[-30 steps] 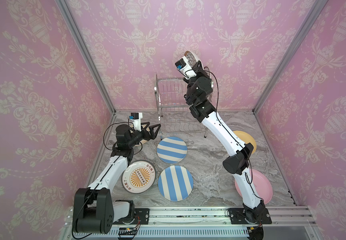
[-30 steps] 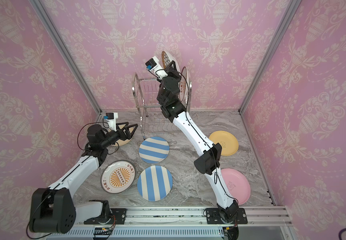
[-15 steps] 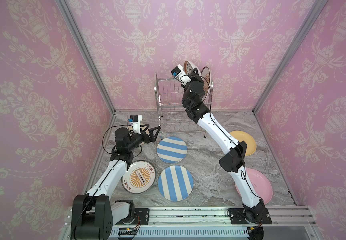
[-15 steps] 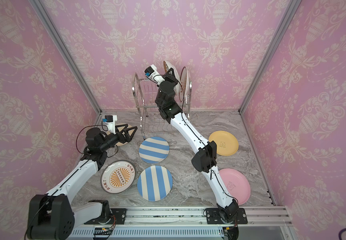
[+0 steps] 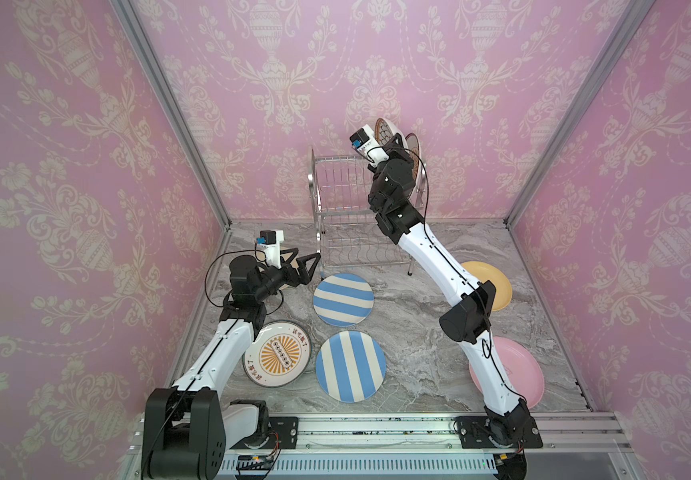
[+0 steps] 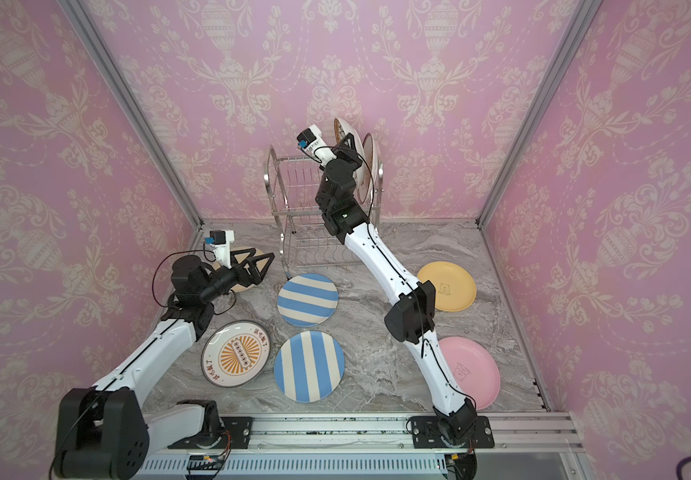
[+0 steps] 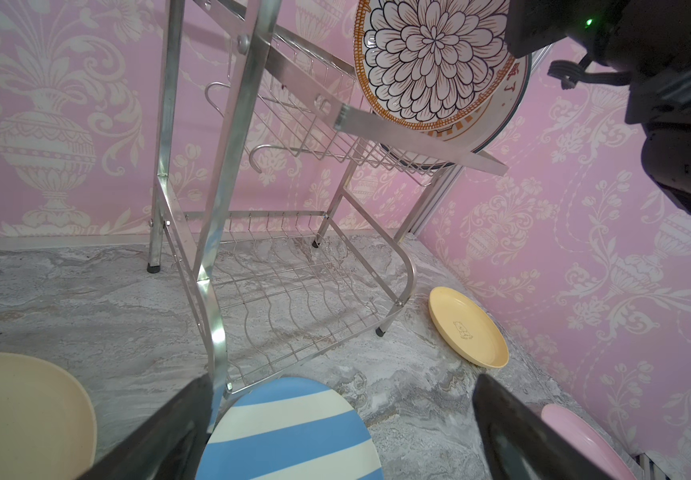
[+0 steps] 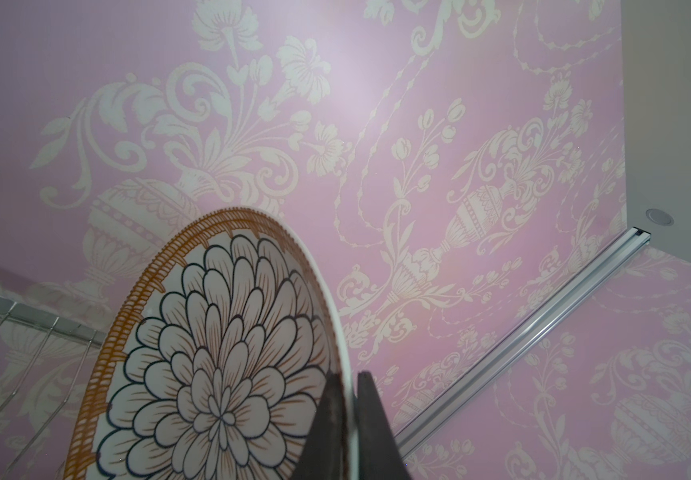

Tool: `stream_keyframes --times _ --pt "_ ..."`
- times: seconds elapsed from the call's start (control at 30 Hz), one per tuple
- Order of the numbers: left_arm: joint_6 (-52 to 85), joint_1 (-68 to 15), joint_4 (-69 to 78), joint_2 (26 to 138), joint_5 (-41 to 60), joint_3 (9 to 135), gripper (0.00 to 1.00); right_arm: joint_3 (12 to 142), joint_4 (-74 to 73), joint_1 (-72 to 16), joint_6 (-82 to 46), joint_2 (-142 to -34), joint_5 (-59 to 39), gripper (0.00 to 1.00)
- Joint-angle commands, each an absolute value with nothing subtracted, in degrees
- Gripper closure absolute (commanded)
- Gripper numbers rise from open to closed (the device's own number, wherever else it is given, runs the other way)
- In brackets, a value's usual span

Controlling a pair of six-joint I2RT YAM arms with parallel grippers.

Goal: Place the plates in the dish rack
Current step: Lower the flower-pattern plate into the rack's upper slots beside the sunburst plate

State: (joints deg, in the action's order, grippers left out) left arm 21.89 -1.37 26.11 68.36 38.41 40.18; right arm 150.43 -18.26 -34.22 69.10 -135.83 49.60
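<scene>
The silver dish rack (image 5: 337, 195) (image 6: 294, 195) (image 7: 219, 232) stands at the back wall. My right gripper (image 8: 350, 382) is shut on the rim of the black-white petal-patterned plate (image 8: 219, 374) (image 5: 386, 129) (image 7: 431, 62) and holds it on edge over the rack's upper tier. The plate's lower edge shows just above a rack rail. A sunburst plate (image 5: 415, 160) (image 7: 512, 93) stands in that tier just behind it. My left gripper (image 5: 307, 259) (image 7: 344, 380) hangs open and empty, low beside the rack's front left leg, above a striped plate (image 5: 343, 299) (image 7: 290, 432).
Flat on the marble table (image 5: 410, 332) lie a second striped plate (image 5: 350, 365), a sunburst plate (image 5: 278, 353), a yellow plate (image 5: 489, 284), a pink plate (image 5: 514, 374) and a cream plate (image 7: 15, 407) under my left wrist. Pink walls close in three sides.
The right gripper has come down a little with the petal-patterned plate, closer to the rack's upper tier. The left arm has shifted only slightly.
</scene>
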Motion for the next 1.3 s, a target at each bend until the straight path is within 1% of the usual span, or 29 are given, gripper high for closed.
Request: stream_keyframes --times 0.0,0.37,0.57,0.97,1.27 --pt "20.21 -1.74 26.61 68.86 38.89 40.35 0.01 153.85 -24.33 -33.88 66.68 -134.14 49.60 1.00" --pt "19.87 -1.76 26.15 68.73 38.87 40.34 0.01 153.70 -22.36 -33.66 64.41 -135.87 51.14 1.00" --pt "20.21 -1.75 26.41 69.09 39.29 40.72 0.01 153.89 -25.31 -33.64 66.39 -135.05 50.46 1.00" --pt "19.86 -1.74 25.76 68.66 39.02 40.61 0.01 153.81 -20.20 -34.26 62.31 -136.32 51.01 1.00" --pt "20.00 -1.70 25.90 68.23 38.92 40.52 0.01 153.37 -17.41 -34.71 63.55 -135.72 52.47 1.00"
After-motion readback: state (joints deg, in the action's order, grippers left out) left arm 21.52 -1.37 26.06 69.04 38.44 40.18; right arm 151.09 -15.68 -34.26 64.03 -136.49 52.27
